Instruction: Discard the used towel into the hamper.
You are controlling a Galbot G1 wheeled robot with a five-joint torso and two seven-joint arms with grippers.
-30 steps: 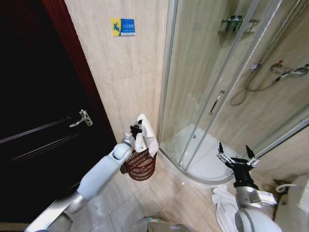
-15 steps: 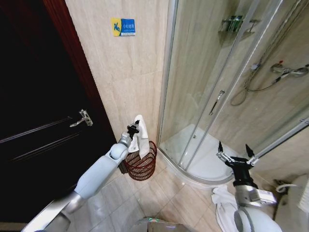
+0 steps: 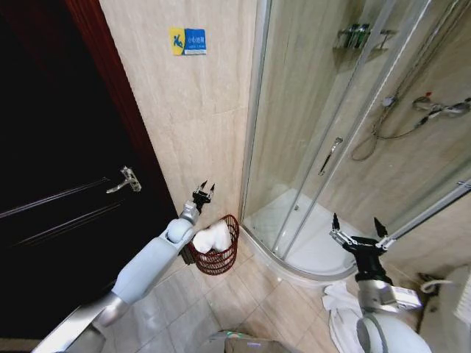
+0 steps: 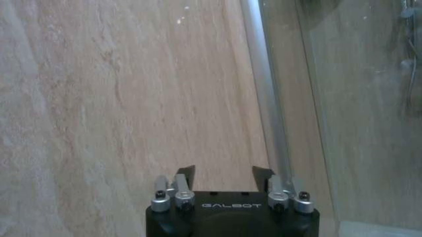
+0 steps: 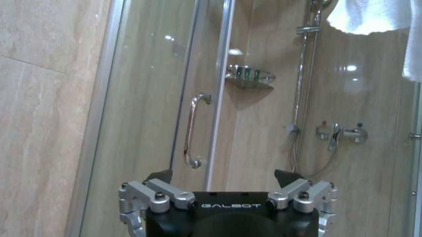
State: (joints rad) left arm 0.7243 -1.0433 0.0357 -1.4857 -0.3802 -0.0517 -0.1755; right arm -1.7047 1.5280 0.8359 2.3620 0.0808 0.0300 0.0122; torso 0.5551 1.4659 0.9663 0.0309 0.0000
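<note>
The white towel (image 3: 211, 238) lies bunched inside the hamper (image 3: 223, 257), a small reddish-brown openwork basket on the floor against the tiled wall. Just above it my left gripper (image 3: 205, 187) stands open and empty, fingers pointing up at the wall. In the left wrist view the left gripper (image 4: 224, 170) faces bare beige tile with nothing between its fingers. My right gripper (image 3: 355, 224) hangs open and empty at the lower right, in front of the shower. The right wrist view has the right gripper (image 5: 224, 174) facing the shower door.
A dark wooden door (image 3: 59, 184) with a metal handle (image 3: 125, 179) stands to the left. The curved glass shower enclosure (image 3: 331, 147) fills the right side. More white cloth (image 3: 340, 312) lies on the floor at the lower right. Tiled floor lies open before the hamper.
My left gripper opened and let go of the towel, which dropped from beside the rim down into the hamper. The right arm stayed still.
</note>
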